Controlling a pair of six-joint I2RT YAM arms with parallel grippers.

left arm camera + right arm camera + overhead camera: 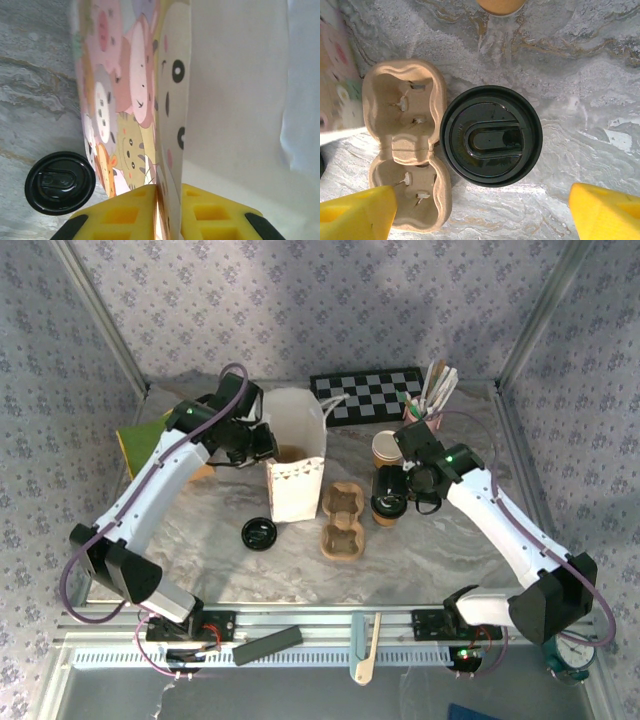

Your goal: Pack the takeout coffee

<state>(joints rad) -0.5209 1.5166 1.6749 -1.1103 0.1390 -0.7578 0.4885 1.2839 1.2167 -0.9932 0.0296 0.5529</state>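
Top external: left tool [265, 445] clamps the bag [294, 490] wall, right tool [398, 485] hangs spread above the takeout coffee [387, 508].

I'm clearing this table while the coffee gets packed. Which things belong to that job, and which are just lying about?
Job: lidded coffee cup; paper bag, pinched by the left claw; open right claw over the cup; probably the cup tray.
Lying about: loose black lid; unlidded cup; chessboard; cup of stirrers.
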